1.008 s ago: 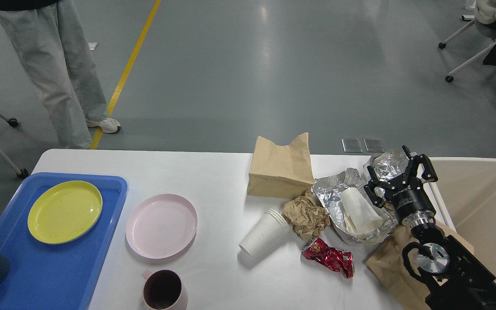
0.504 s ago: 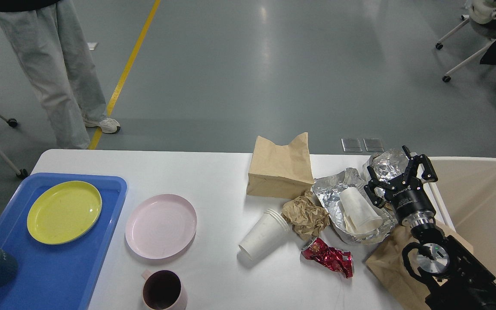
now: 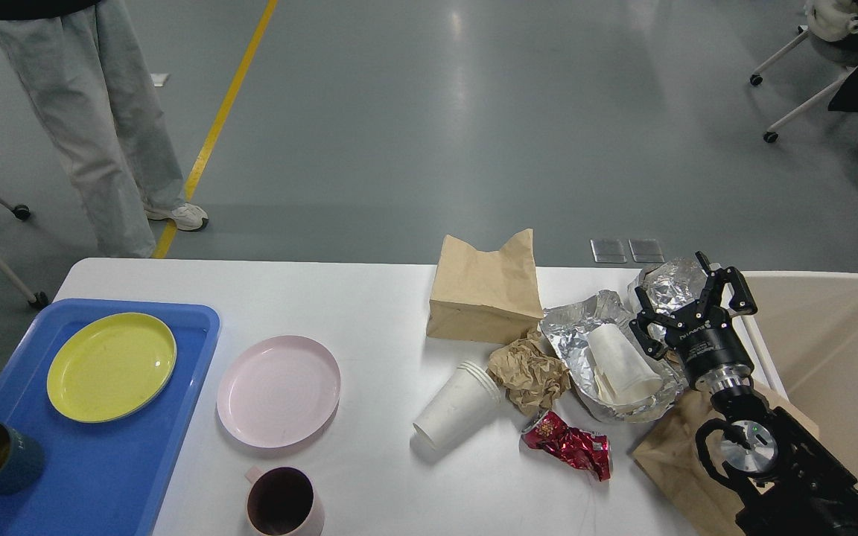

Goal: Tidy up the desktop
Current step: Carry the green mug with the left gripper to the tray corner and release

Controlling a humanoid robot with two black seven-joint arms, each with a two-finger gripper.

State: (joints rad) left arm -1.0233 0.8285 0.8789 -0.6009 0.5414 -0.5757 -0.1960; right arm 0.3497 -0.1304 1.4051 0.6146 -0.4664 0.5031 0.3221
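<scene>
While our right gripper [image 3: 690, 301] hangs with fingers spread over the crumpled foil ball [image 3: 669, 281], we see the desktop [image 3: 369, 313] stretching wide beneath us. On its right lie a foil tray [image 3: 585, 327] (a white cup [image 3: 621, 363] inside), a brown bag [image 3: 485, 290] and a crushed red can [image 3: 569, 445]. At the left, a pink plate [image 3: 278, 391] sits beside the blue tray [image 3: 101, 461]. Our left gripper is out of sight.

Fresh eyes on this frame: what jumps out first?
The litter pile right of centre on the desktop: a foil tray holding a white cup, a crumpled red can, a brown paper bag. The right claw hangs open over the foil. On the left, a yellow plate lies in the blue tray.
</scene>
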